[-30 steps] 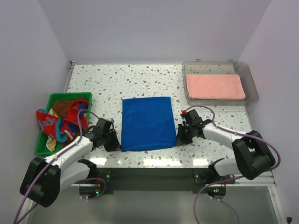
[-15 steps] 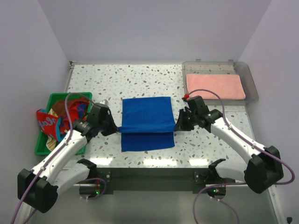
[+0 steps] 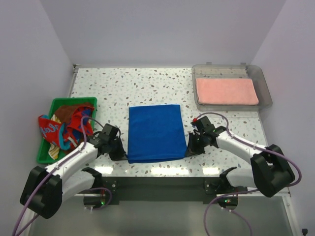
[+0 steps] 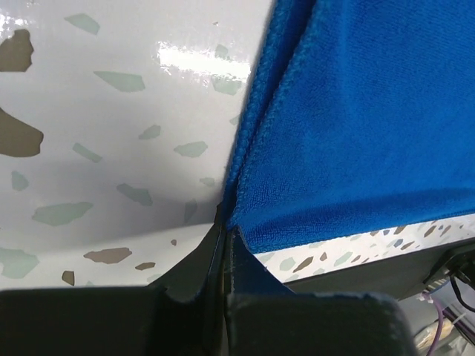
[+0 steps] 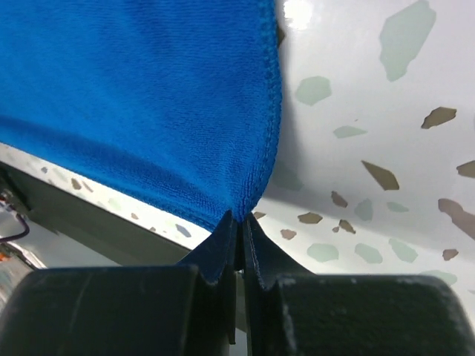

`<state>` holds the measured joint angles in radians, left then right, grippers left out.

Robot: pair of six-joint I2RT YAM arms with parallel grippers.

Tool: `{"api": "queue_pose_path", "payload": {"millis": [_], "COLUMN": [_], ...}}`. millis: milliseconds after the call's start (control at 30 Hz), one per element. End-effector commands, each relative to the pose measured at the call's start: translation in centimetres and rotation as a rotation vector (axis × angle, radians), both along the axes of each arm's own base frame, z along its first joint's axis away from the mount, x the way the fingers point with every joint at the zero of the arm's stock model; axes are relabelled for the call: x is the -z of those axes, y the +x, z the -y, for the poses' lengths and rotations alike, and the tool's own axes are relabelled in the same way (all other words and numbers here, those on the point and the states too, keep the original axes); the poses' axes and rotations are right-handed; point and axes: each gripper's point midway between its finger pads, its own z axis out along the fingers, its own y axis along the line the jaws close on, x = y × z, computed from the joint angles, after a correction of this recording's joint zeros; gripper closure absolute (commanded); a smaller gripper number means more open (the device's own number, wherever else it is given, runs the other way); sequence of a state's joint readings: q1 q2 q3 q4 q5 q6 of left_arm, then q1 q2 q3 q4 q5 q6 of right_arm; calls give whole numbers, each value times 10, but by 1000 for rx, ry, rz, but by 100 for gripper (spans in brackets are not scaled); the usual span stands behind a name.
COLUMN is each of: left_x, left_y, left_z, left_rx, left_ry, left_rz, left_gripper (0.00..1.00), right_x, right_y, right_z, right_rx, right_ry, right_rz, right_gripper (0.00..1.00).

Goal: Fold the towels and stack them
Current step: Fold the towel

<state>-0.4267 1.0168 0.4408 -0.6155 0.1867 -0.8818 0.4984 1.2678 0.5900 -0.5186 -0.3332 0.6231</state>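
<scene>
The royal blue towel [image 3: 155, 132] lies flat on the speckled table, its near edge by the table's front. My left gripper [image 3: 118, 149] is shut on its near left corner, as the left wrist view shows [image 4: 225, 222] with the blue cloth [image 4: 371, 111] running from the tips. My right gripper [image 3: 190, 147] is shut on the near right corner; the right wrist view shows the tips [image 5: 239, 219] pinching the blue cloth [image 5: 133, 96]. A salmon pink towel [image 3: 226, 91] lies folded in the clear tray. A red towel with blue pattern [image 3: 69, 129] and a brown one [image 3: 63, 113] are heaped in the green basket.
The clear plastic tray [image 3: 226, 69] stands at the back right. The green basket [image 3: 54, 104] stands at the left edge. The table's front edge [image 3: 162, 169] runs just below both grippers. White walls close in the back and sides.
Half a second ago both grippers held the towel's near edge lifted over its middle. Now they are back at the front, and the towel lies flat again.
</scene>
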Motion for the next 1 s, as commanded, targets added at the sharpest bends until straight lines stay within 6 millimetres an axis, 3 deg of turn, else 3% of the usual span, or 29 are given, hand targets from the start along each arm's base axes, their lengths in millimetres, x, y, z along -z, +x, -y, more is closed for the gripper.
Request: {"api": "queue_pose_path", "payload": {"millis": [0,167,300,500,633,700,833,967], "left_x": [15,16,11,-4,-10,-14,-32,-61], "left_y": [-3,-10,-11,-10,-16,-20,-19,-11], "left_z": [-14,-10,-7,-9,-12,-12,-5,-12], "left_rx": [-5,11,20,12,17,18,16,-3], "left_ry": [93,97,98,113,123,118,71,96], "left_rz": [-25,-50,-57,-57,-74,-79,-37,22], "left_gripper": [97,96,96,88,66,61,43,38], "right_x": [19,22,14,9,4,-3,-25,-64], "right_y": [2,-2,0,-7,-13,-15,-10,14], "right_z": [18,22,21,26,32,35,37,17], "right_rx": [29,21,20,-4,-15,-24,-45,-89], "right_ry": [-96,-127,-127,-156,-186,-197,-220,-193], "right_rz": [1,-30,-29,-59,-70,-66,0,126], "right_gripper": [99,99,98,82,66,57,53,54]}}
